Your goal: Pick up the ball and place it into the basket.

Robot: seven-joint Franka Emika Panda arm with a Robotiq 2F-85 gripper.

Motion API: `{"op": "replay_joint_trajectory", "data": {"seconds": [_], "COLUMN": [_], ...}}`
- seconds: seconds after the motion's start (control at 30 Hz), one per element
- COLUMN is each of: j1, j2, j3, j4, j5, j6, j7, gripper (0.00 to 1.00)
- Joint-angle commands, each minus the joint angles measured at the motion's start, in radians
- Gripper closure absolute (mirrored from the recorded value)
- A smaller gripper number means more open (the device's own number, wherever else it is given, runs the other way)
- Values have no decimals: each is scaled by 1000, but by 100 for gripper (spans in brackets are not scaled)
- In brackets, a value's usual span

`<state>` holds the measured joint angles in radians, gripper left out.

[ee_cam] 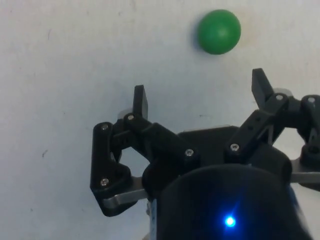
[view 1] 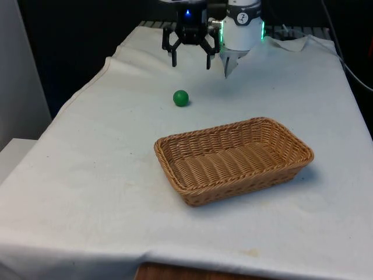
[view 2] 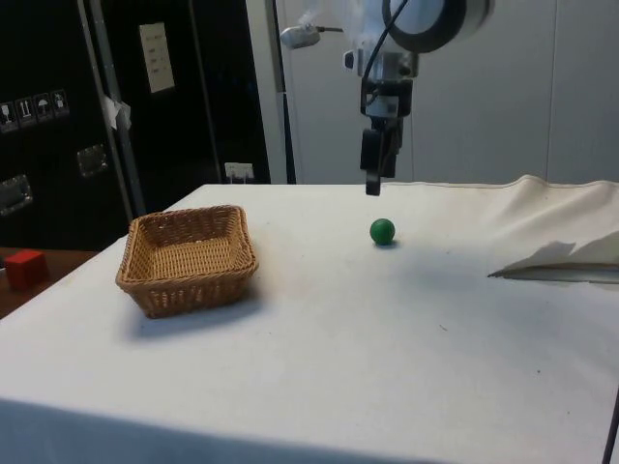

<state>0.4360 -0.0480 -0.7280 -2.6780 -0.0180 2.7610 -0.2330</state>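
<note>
A small green ball (view 1: 181, 98) (view 2: 382, 231) (ee_cam: 218, 31) rests on the white cloth, apart from the basket. The brown wicker basket (view 1: 291, 169) (view 2: 143, 286) stands empty nearer the front edge, towards the front view's right of the ball. My gripper (view 1: 190, 63) (view 2: 373, 187) (ee_cam: 201, 90) hangs open in the air above the cloth, behind the ball and a little higher, with nothing between its fingers. In the wrist view the ball lies beyond the fingertips, not between them.
The cloth (view 1: 105, 169) is rumpled into a raised fold (view 2: 561, 256) near the robot's base. A red block (view 2: 25, 268) sits off the table beside the dark cabinets.
</note>
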Motion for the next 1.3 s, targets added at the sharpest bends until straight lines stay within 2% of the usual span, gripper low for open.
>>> {"op": "replay_joint_trajectory", "data": {"seconds": [0.0,0.23,0.27,0.3,0.4,0.53,0.57,0.6,0.83,0.87,0.9,1.13,1.17,1.2,1.23,1.27], "j1": [8,9,6,10,9,6,8,5,1,6,1,-5,-5,4,-6,-8], "j2": [-3,48,66,54,79,102,118,107,144,157,147,167,170,192,173,178], "j3": [3,21,16,23,33,35,28,34,35,24,35,40,41,24,41,42], "j4": [-9,-6,4,-5,0,9,14,14,32,38,33,30,30,40,31,34], "j5": [35,117,92,127,158,171,150,173,178,154,178,185,187,160,190,198], "j6": [16,50,44,54,67,77,73,78,85,76,86,96,97,89,96,96], "j7": [-23,-71,-53,-77,-94,-103,-87,-106,-110,-91,-110,-124,-127,-101,-131,-142], "gripper": [0,0,0,0,0,0,0,0,0,0,0,0,0,0,0,0]}}
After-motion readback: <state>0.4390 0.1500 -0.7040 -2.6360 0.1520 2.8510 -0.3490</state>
